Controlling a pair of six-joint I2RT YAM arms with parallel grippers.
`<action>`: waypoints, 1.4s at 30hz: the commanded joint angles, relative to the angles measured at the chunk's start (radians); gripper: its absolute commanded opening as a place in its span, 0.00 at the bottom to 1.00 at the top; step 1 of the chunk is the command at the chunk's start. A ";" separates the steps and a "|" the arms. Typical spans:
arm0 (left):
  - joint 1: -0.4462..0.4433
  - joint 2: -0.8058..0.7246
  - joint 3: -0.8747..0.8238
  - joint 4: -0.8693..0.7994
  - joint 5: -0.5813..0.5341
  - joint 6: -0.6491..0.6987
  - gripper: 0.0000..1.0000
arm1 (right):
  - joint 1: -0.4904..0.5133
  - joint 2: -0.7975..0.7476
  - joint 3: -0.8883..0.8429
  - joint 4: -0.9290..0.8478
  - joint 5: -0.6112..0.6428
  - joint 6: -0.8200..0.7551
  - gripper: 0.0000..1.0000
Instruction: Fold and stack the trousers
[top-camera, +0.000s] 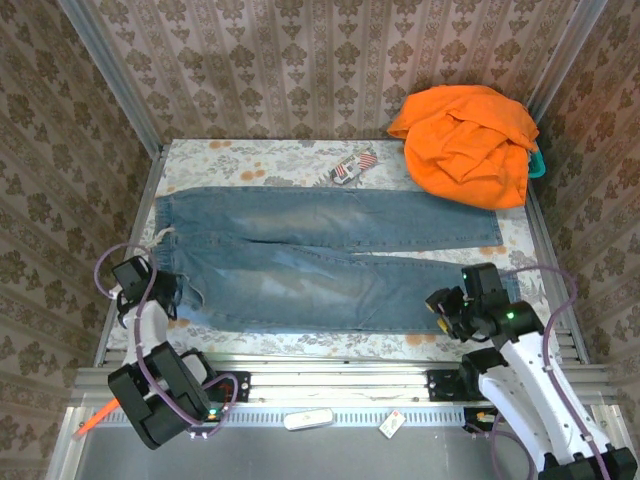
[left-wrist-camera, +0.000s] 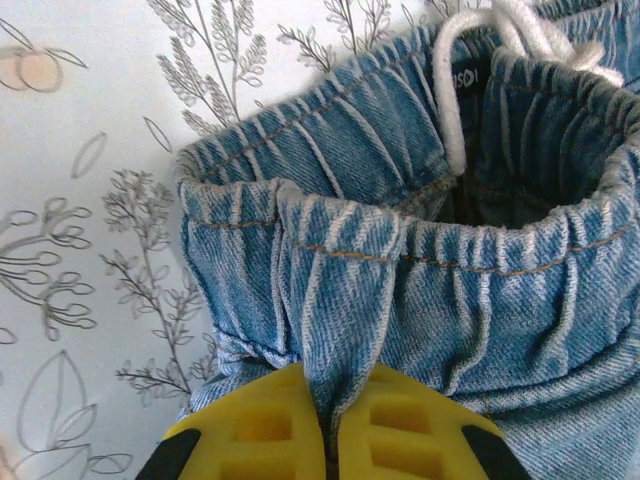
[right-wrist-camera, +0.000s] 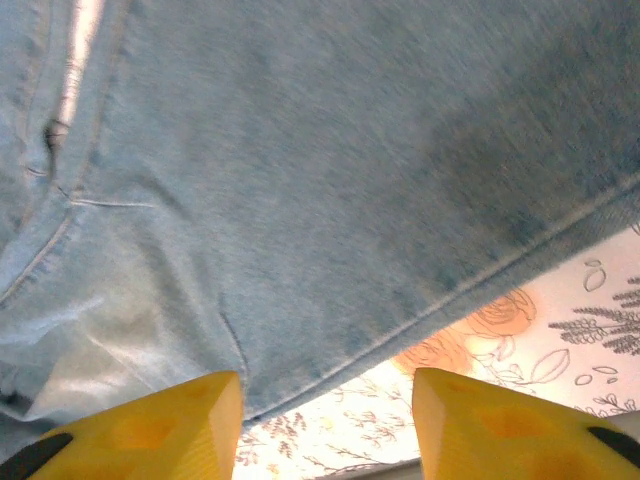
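The trousers (top-camera: 320, 250) are laid flat on the table (top-camera: 250, 155), with the waistband toward the left arm and both legs stretched toward the right arm. The left claw (left-wrist-camera: 328, 425) is closed tight at the near corner of the trousers' waistband, and a fold of denim is pinched between its yellow fingers (left-wrist-camera: 260, 435). A white drawstring (left-wrist-camera: 455, 90) is seen at the far side of the waistband opening. The right claw (right-wrist-camera: 326, 420) is held partly open over the near leg's edge, with nothing gripped. An orange garment (top-camera: 465, 140) is heaped beyond the trousers' leg ends.
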 joint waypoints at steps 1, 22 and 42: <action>-0.021 0.003 0.025 0.007 0.045 -0.022 0.00 | 0.005 -0.045 -0.109 0.013 -0.068 0.222 0.52; -0.021 -0.027 0.063 -0.038 0.057 -0.033 0.00 | 0.202 0.186 -0.204 0.300 0.164 0.385 0.31; -0.055 -0.045 0.054 -0.020 0.060 -0.035 0.00 | 0.098 0.210 -0.130 0.230 0.241 0.189 0.40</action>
